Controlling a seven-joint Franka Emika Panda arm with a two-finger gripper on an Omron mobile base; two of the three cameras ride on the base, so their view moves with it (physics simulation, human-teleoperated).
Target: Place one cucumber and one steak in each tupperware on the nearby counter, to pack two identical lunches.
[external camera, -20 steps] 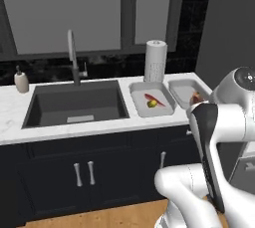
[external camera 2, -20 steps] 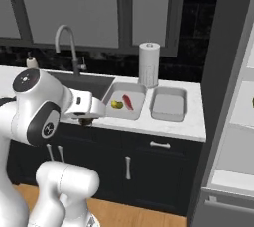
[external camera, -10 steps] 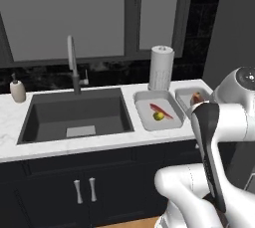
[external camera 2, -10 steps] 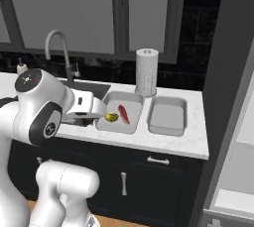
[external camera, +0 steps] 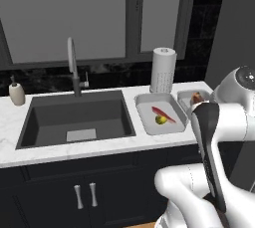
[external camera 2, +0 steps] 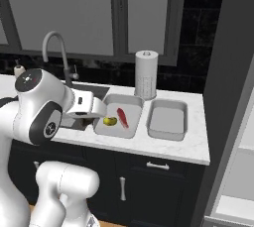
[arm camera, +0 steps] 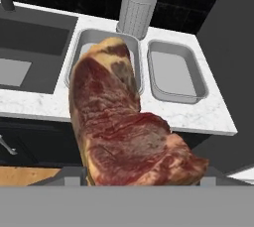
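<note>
A large marbled brown-red steak [arm camera: 119, 127] rises from the bottom of the hand view, and my gripper [external camera 2: 91, 120] is shut on it; the fingertips are hidden behind the meat. I hold it in front of the counter [external camera 2: 168, 144], at the near left corner of the left tupperware [external camera 2: 131, 108]. That tray holds a yellow-green cucumber [external camera 2: 110, 121] and a slim red steak [external camera 2: 121, 117]. The right tupperware [external camera 2: 167, 119] has nothing in it. In the left base view the held steak [external camera: 197, 96] peeks past my arm over the right tray.
A paper towel roll [external camera 2: 146, 75] stands behind the trays. Left of them lies the dark sink [external camera: 74, 117] with its faucet [external camera: 73, 65], and a soap dispenser [external camera: 16, 92] at the far left. A tall dark cabinet side [external camera 2: 223, 97] bounds the counter's right end.
The whole picture has shifted in both base views, so the base has moved; sink and trays now sit lower and larger. The steak stays in the gripper.
</note>
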